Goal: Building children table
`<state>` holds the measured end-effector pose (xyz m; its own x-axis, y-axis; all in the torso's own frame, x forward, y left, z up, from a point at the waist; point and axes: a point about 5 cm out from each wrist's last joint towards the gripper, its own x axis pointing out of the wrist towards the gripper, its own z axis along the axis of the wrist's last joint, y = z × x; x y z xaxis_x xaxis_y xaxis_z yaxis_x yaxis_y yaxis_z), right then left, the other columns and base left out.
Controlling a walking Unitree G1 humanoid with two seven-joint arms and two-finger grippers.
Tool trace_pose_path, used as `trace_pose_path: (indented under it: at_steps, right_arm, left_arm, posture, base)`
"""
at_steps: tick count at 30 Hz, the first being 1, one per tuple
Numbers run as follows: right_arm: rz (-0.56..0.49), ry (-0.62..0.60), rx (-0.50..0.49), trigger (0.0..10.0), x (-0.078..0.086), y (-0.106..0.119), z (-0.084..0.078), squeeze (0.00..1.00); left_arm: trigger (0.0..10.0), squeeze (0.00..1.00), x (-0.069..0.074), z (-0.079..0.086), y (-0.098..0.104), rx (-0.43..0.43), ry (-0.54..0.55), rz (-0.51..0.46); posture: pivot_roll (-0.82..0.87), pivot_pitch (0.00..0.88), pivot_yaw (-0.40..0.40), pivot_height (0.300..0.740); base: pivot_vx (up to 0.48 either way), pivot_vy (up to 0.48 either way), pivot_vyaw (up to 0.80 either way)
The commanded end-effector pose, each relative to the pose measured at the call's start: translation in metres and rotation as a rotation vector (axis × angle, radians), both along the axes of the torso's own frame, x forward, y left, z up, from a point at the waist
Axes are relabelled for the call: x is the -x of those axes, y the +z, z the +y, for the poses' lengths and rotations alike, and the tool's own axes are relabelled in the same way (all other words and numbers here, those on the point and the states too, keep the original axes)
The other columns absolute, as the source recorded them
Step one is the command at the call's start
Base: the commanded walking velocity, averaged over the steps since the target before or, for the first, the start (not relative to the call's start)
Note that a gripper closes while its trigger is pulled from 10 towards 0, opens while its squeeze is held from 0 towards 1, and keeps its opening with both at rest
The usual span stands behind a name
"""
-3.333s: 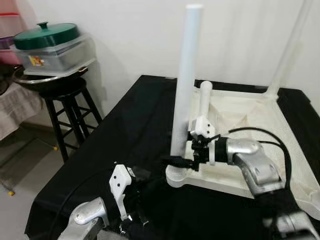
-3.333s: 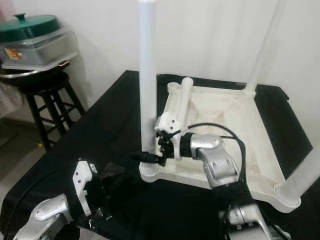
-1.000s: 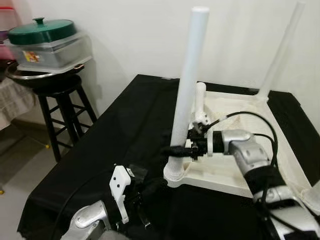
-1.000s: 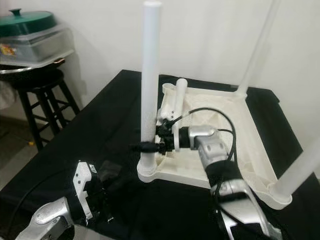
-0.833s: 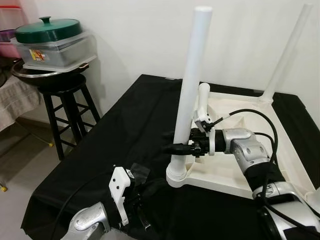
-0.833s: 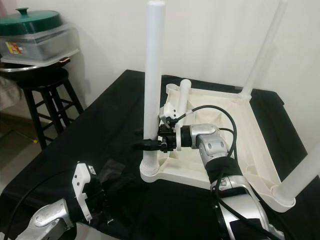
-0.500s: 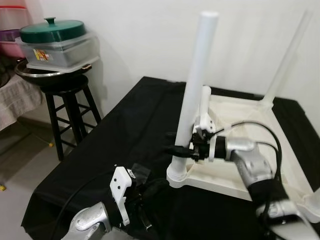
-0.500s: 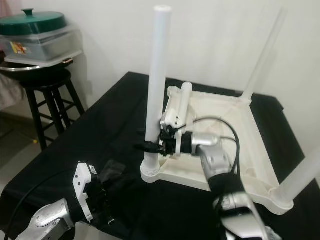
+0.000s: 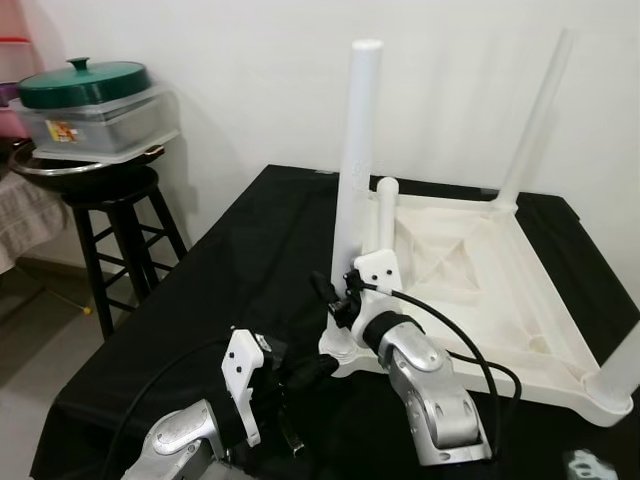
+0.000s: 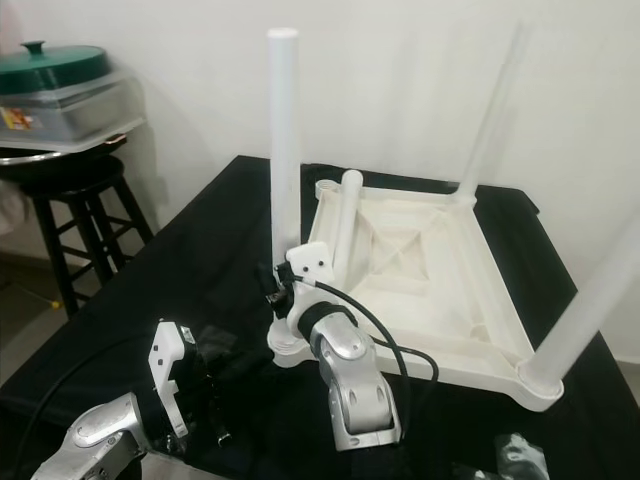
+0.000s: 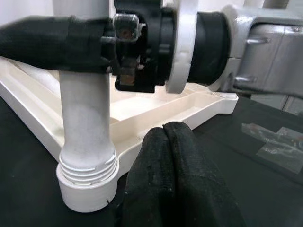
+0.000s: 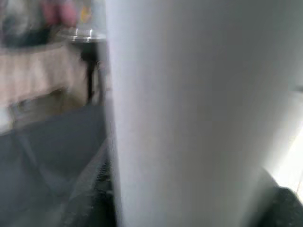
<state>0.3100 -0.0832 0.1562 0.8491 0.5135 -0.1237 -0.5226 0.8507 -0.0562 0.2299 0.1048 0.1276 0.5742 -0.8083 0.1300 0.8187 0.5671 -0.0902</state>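
The white tabletop (image 9: pixel 470 270) lies upside down on the black worktop (image 9: pixel 230 270), in the middle and right of the frame, so that the sockets at its corners face up and the legs can be pushed or screwed in from above. The near-left leg (image 9: pixel 355 160) stands upright in its corner socket, and its threaded foot is visible in the left wrist view. Another leg (image 9: pixel 530 125) rises at the far right corner, and a third one (image 10: pixel 585 300) at the near right corner leans out to the right edge. A short loose leg (image 9: pixel 378 215) lies inside the tabletop, just behind the near-left one.

The right gripper (image 9: pixel 335 295) is at the lower part of the near-left leg — I judge it steadies or turns the leg to seat it in the socket. Its jaws reach around the leg from the right and seem clamped on it; the right wrist view is very close to the white tube. The right arm comes up from the bottom of the frame, bent at the elbow, with the wrist level.

The left gripper (image 11: pixel 173 175) is held above the worktop, at the lower left, just beside the tabletop corner. Its jaws are together and hold nothing.

A stool (image 9: pixel 110 215) with a lidded container (image 9: pixel 85 100) stands at the upper left.
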Motion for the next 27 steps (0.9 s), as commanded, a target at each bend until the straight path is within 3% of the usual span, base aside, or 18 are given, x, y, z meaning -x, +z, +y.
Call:
trace_pose_path:
  at_steps: [1,3,4,5,6,8,9,18,19,20,21,27]
  right_arm:
    - [0.073,-0.005,0.004,10.0,-0.003,-0.014,-0.009,1.00]
    - [0.009,0.200,-0.008,10.0,-0.007,0.007,-0.015,1.00]
    - [0.009,0.200,-0.008,10.0,-0.007,0.007,-0.015,1.00]
    - [-0.037,0.366,0.031,10.0,-0.007,0.019,-0.020,1.00]
    - [-0.065,0.456,0.063,10.0,-0.007,0.023,-0.024,0.71]
    - [-0.088,0.539,0.095,10.0,-0.007,0.026,-0.028,0.71]
    - [-0.085,0.593,0.101,10.0,-0.008,0.029,-0.031,0.00]
    - [0.024,0.791,0.078,10.0,-0.038,0.044,-0.042,0.00]
    - [0.037,0.804,0.079,4.9,-0.040,0.044,-0.043,0.00]
    - [0.037,0.804,0.079,4.9,-0.040,0.044,-0.043,0.00]
    - [0.044,0.824,0.065,0.0,-0.042,0.047,-0.045,0.00]
    - [0.028,0.805,0.056,0.0,-0.046,0.048,-0.052,0.00]
  left_arm:
    - [10.0,0.00,0.000,0.001,-0.002,-0.008,0.007,0.003]
    - [10.0,0.00,-0.001,0.001,-0.003,-0.005,0.001,0.009]
    - [10.0,0.00,-0.001,0.001,-0.003,-0.005,0.001,0.009]
    - [10.0,0.00,-0.002,0.000,-0.003,-0.002,-0.004,0.012]
    - [10.0,0.00,-0.002,0.000,-0.003,-0.002,-0.005,0.013]
    - [10.0,0.00,-0.003,-0.001,-0.003,-0.001,-0.005,0.013]
    - [10.0,0.00,-0.003,-0.001,-0.003,-0.002,-0.005,0.012]
    - [10.0,0.00,-0.005,-0.003,-0.004,-0.005,0.004,0.005]
    - [10.0,0.00,-0.006,-0.003,-0.004,-0.004,0.004,0.006]
    - [10.0,0.00,-0.006,-0.003,-0.004,-0.004,0.004,0.006]
    - [10.0,0.00,-0.006,-0.003,-0.004,-0.003,0.005,0.006]
    - [10.0,0.00,-0.005,-0.003,-0.003,0.001,0.006,0.005]
  posture:
    - [-0.01,0.000,-0.007,0.740]
    - [-0.01,0.000,-0.006,0.740]
    - [-0.01,0.000,-0.006,0.740]
    - [-0.01,0.000,-0.005,0.740]
    - [0.00,0.000,-0.005,0.740]
    - [0.00,0.000,-0.005,0.740]
    - [0.00,0.000,-0.007,0.740]
    - [0.02,0.000,-0.022,0.740]
    - [0.03,0.000,-0.027,0.740]
    - [0.03,0.000,-0.027,0.740]
    - [0.03,0.000,-0.028,0.740]
    - [0.02,0.000,-0.028,0.740]
  base:
    - [0.000,0.000,0.00]
    - [0.000,0.000,0.00]
    - [0.000,0.000,0.00]
    - [0.000,0.000,0.00]
    - [0.000,0.000,0.00]
    - [0.000,0.000,0.00]
    - [0.000,0.000,0.00]
    - [0.000,0.000,0.00]
    - [0.000,0.000,0.00]
    - [0.000,0.000,0.00]
    - [0.000,0.000,0.00]
    - [0.000,0.000,0.00]
